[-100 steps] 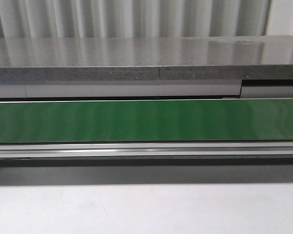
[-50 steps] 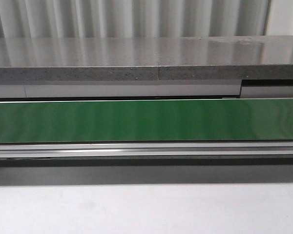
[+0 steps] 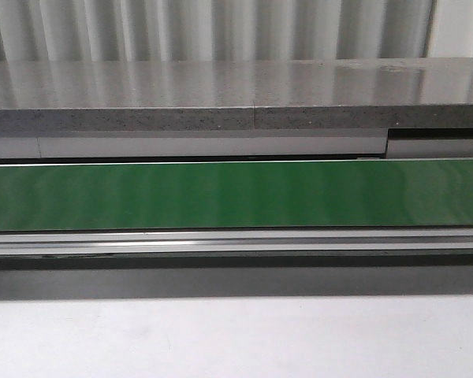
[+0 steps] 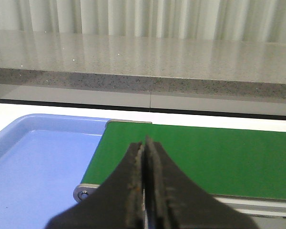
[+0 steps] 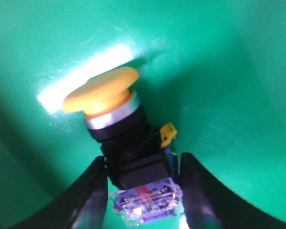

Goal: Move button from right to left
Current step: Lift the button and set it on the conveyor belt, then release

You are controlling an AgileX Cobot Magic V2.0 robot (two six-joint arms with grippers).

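1. Front view: a green conveyor belt [image 3: 236, 195] runs left to right across the scene, with a grey speckled stone ledge [image 3: 221, 98] on its far side and a pale table surface [image 3: 236, 339] on its near side. Neither arm nor the button appears in this view.

2. Left gripper [image 4: 145, 157]: the two black fingers are pressed together with no gap visible between them and nothing held. It hangs over the left end of the belt [image 4: 195, 160], where the end roller [image 4: 84, 193] shows.

3. A light blue tray [image 4: 38, 162] lies just beside that left end of the belt, on its left side.

4. Button [image 5: 128, 143]: seen only in the right wrist view, against a green surface [image 5: 219, 71]. It cannot be told whether it rests on that surface or is lifted clear of it.

5. Orientation of the button: its long axis runs from the blue-and-clear contact block, nearest the fingers, up through the black collar and silver ring to the yellow-orange mushroom cap [image 5: 101, 96]. The cap end points away from the wrist, tilted slightly to one side.

6. Right gripper [image 5: 142, 191]: the two black fingers [image 5: 93, 191] stand narrowly apart on either side of the button's lower body, touching it. The button is gripped.
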